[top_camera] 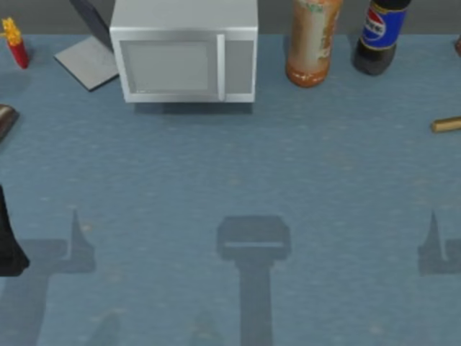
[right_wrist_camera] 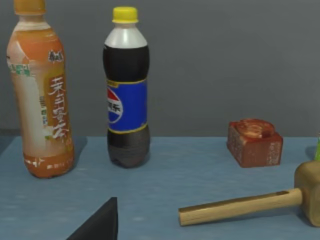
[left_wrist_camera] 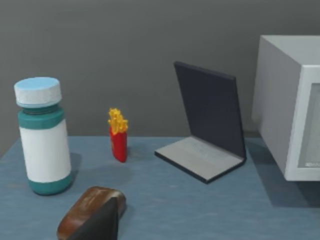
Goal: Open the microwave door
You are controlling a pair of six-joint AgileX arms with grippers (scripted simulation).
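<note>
The microwave sits at the far edge of the tabletop, left of centre in the top view, front facing us. The microwave door is flush and closed, with its slim white handle running vertically along the door's right edge, next to the plain control panel. So the hinge is likely on the left, and the door should swing out toward our left.

Just left of the microwave stands an open laptop, then a red carton of fries; the left wrist view also shows a white bottle with a teal base and a brown mouse-like object. To the right are an orange tea bottle and a cola bottle; the right wrist view adds a red stamp-like block and a wooden mallet.

Neither of our grippers is near the door. The left arm shows only as a dark shape at the left edge of the top view, and the right arm is out of that view. We cannot tell the state of either set of fingers.

We judge the task not started; the step is the approach. The next move calls for bringing a gripper to the handle, fingers spread around it, then pulling outward in an arc and clearing the laptop.
</note>
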